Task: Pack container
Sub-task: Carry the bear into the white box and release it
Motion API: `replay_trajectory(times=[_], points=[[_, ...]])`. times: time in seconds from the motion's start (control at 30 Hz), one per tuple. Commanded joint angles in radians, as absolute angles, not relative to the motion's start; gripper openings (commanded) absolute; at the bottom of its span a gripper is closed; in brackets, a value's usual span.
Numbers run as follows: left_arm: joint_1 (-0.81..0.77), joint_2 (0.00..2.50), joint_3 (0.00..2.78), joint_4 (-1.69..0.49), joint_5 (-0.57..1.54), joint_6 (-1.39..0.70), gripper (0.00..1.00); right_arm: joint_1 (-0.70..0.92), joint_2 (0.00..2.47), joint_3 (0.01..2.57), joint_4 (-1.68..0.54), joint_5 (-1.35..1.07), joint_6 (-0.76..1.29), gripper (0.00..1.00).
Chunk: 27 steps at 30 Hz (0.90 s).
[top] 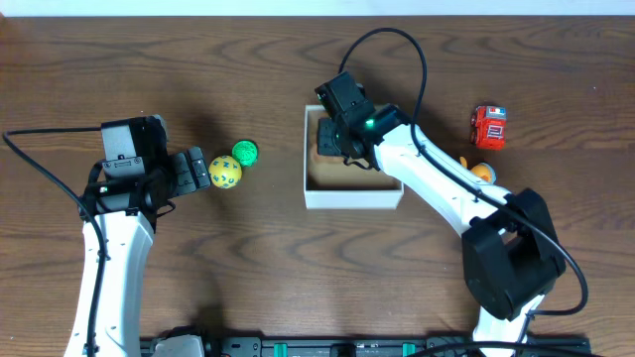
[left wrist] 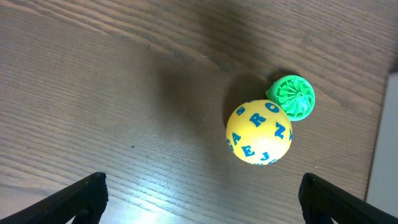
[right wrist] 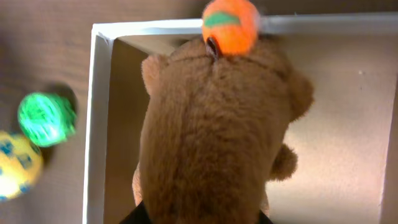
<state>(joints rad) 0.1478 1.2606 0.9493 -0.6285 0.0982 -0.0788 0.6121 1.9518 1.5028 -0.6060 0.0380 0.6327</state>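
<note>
The container (top: 352,196) is a white box with a tan inside, at the table's middle. My right gripper (top: 335,137) is over its far left corner, shut on a brown plush toy (right wrist: 214,134) with an orange top (right wrist: 230,25); the toy hangs inside the box (right wrist: 99,124). My left gripper (top: 190,171) is open and empty, just left of a yellow lettered ball (top: 225,173) (left wrist: 259,132). A green ridged ball (top: 245,153) (left wrist: 292,96) touches the yellow one on its far right. Both balls also show in the right wrist view, green (right wrist: 45,118) and yellow (right wrist: 17,165).
A red toy car (top: 488,126) lies right of the box. A small orange and yellow toy (top: 481,172) lies beside my right arm, partly hidden. The box's white wall shows at the right edge of the left wrist view (left wrist: 382,143).
</note>
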Motion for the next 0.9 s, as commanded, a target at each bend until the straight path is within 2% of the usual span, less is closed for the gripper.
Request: replay_trajectory(times=[0.0,0.07,0.1,0.17,0.33,0.5,0.53,0.6,0.7,0.8,0.87], points=[[0.152,1.267,0.967,-0.632,0.097,-0.088,0.98,0.62,1.974,1.515,-0.574,0.056,0.612,0.37],[0.152,1.267,0.967,-0.632,0.097,-0.088,0.98,0.62,1.967,1.516,-0.561,0.054,0.599,0.52],[0.152,1.267,0.967,-0.632,0.097,-0.088,0.98,0.62,1.961,1.518,-0.556,0.047,0.58,0.57],[0.152,1.267,0.967,-0.632,0.097,-0.088,0.98,0.62,1.937,1.518,-0.555,0.044,0.55,0.61],[0.152,1.267,0.967,-0.632,0.097,-0.088,0.98,0.617,1.821,1.518,-0.602,0.067,0.49,0.63],[0.152,1.267,0.967,-0.632,0.097,-0.088,0.98,0.587,1.673,1.518,-0.677,0.196,0.491,0.75],[0.152,1.267,0.967,-0.632,0.097,-0.088,0.98,0.574,1.65,1.518,-0.678,0.187,0.486,0.71],[0.152,1.267,0.967,-0.632,0.097,-0.088,0.98,0.556,1.628,1.518,-0.669,0.106,0.452,0.53],[0.152,1.267,0.967,-0.632,0.097,-0.088,0.98,0.549,1.638,1.516,-0.685,0.033,0.447,0.53],[0.152,1.267,0.967,-0.632,0.097,-0.088,0.98,0.542,1.663,1.516,-0.74,0.179,0.458,0.53],[0.152,1.267,0.967,-0.632,0.097,-0.088,0.98,0.52,1.665,1.516,-0.76,0.273,0.49,0.57]])
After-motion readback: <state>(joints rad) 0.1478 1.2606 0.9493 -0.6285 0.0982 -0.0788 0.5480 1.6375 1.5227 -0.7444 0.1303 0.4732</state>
